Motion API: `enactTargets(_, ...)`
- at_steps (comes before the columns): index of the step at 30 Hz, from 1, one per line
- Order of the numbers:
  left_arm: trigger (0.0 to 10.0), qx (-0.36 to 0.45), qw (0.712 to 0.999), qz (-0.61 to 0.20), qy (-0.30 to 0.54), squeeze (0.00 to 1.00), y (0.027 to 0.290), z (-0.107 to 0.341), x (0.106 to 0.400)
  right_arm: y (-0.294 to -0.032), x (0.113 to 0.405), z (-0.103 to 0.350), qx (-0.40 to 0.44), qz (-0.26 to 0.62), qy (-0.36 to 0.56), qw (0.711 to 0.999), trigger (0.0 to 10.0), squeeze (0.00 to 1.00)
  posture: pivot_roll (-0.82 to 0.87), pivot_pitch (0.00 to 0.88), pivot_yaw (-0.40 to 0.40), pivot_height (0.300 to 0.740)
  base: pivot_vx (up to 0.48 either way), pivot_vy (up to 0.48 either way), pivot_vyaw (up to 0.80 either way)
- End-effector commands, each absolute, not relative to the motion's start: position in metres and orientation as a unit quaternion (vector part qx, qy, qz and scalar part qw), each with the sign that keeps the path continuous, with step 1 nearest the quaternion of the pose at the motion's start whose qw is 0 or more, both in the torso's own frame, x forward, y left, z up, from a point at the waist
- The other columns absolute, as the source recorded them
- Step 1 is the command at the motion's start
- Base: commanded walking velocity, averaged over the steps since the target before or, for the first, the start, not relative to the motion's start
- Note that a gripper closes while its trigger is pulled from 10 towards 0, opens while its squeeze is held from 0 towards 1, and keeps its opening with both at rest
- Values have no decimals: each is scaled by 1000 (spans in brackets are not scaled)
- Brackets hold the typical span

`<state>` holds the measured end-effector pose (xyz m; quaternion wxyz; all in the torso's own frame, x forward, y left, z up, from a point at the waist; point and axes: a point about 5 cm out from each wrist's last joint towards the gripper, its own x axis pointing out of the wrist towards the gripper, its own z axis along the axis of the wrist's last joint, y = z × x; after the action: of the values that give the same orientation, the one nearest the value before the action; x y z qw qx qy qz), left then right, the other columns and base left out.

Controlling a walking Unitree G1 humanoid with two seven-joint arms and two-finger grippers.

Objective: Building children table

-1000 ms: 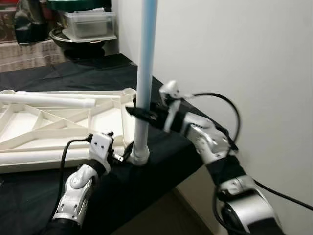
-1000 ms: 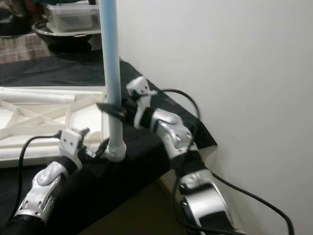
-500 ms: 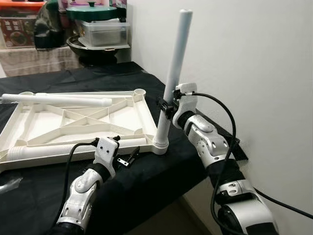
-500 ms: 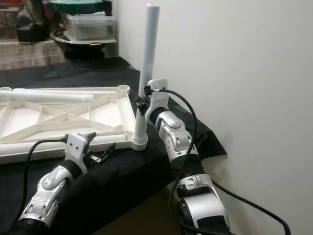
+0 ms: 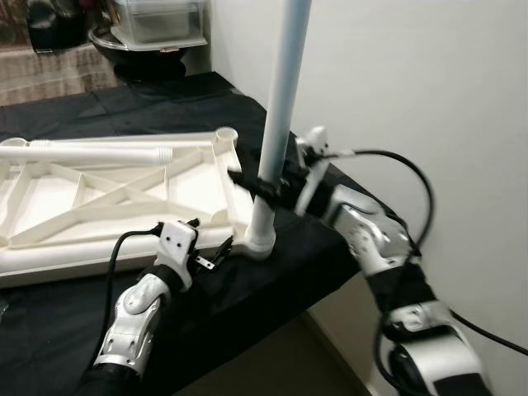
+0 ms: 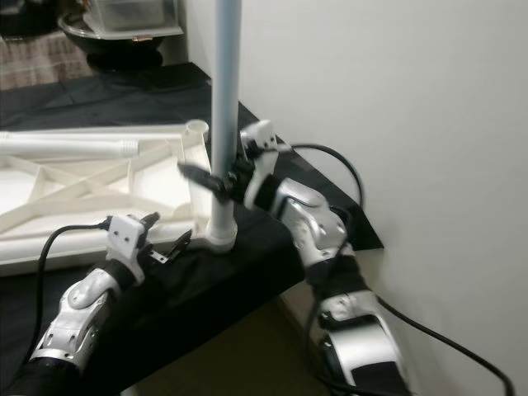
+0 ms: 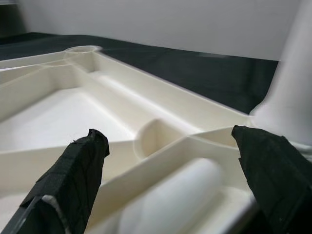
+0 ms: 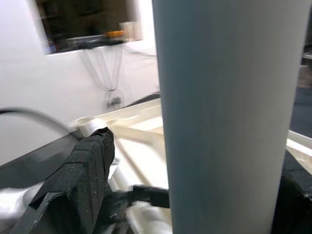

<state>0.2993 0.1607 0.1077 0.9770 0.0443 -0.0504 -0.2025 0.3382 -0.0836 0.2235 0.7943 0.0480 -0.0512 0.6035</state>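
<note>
A white tabletop frame (image 5: pixel 99 194) lies underside up on the black-clothed table (image 5: pixel 148 107). A white leg (image 5: pixel 276 124) stands upright in the frame's near right corner socket (image 5: pixel 256 241); its top runs out of frame. My right gripper (image 5: pixel 264 186) straddles the leg a little above the socket. In the right wrist view one finger (image 8: pixel 87 180) stands apart from the leg (image 8: pixel 229 112), so the gripper is open. My left gripper (image 5: pixel 211 256) is open just left of the socket, low over the cloth, with the frame's corner (image 7: pixel 161 136) ahead of its fingers (image 7: pixel 73 180).
A second white leg (image 5: pixel 91 152) lies across the frame's far side. A dark pot and a plastic box (image 5: pixel 157 21) stand at the back. The white wall (image 5: pixel 429 82) is close on the right, and the table's edge (image 5: pixel 330 289) drops away beside my right arm.
The head camera has shifted closer and lower, so the leg's top is cut off. Both grippers keep their places by the leg and the corner.
</note>
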Motion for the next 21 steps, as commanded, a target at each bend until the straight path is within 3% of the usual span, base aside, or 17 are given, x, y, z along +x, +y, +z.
enactTargets(1, 10000, 44, 979, -191, -48, 0, 166, 107, 297, -74, 330, 222, 33, 653, -51, 755, 10000, 0, 60, 0, -126, 740, 0, 0, 0)
enactTargets(3, 10000, 45, 982, -180, -45, 0, 172, 106, 294, -73, 330, 219, 26, 666, -48, 744, 10000, 0, 61, 0, -127, 740, 0, 0, 0)
enactTargets(4, 10000, 46, 985, -162, -38, 0, 182, 103, 291, -71, 329, 217, 24, 674, -46, 737, 8471, 0, 68, 0, -132, 740, 0, 0, 0)
enactTargets(5, 10000, 46, 988, -143, -32, 0, 192, 100, 285, -69, 328, 216, 27, 679, -44, 732, 4667, 0, 76, 0, -141, 740, 0, 0, 0)
enactTargets(8, 10000, 46, 990, -131, -27, 0, 199, 97, 282, -68, 328, 215, 29, 681, -43, 730, 4667, 0, 76, 0, -141, 740, 0, 0, 0)
enactTargets(9, 10000, 48, 991, -125, -25, 0, 203, 96, 278, -68, 329, 215, 35, 680, -42, 731, 0, 0, 85, 0, -146, 740, 0, 0, 0)
enactTargets(10, 10000, 48, 991, -125, -25, 0, 203, 96, 278, -68, 329, 215, 35, 680, -42, 731, 0, 0, 85, 0, -146, 740, 0, 0, 0)
enactTargets(11, 10000, 49, 991, -124, -25, 0, 203, 95, 275, -68, 353, 208, 31, 577, -7, 816, 0, 0, 85, 0, -146, 740, 0, 0, 0)
enactTargets(13, 10000, 50, 991, -125, -25, 0, 203, 95, 273, -75, 381, 194, 12, 403, 50, 914, 0, 0, 85, 0, -146, 740, 0, 0, 0)
enactTargets(14, 10000, 49, 991, -126, -25, 0, 202, 95, 274, -86, 391, 188, 3, 306, 74, 949, 0, 0, 85, 0, -146, 740, 0, 0, 0)
enactTargets(16, 10000, 49, 991, -126, -25, 0, 202, 95, 274, -86, 391, 188, 3, 306, 74, 949, 0, 0, 85, 0, -146, 740, 0, 0, 0)
enactTargets(17, 10000, 46, 990, -128, -26, 0, 199, 95, 275, -100, 394, 180, 13, 229, 86, 970, 0, 0, 80, 0, -142, 740, 0, 0, 0)
enactTargets(21, 10000, 42, 990, -135, -28, 0, 193, 97, 277, -114, 392, 165, 32, 147, 105, 983, 0, 0, 78, 0, -140, 740, 0, 0, 0)
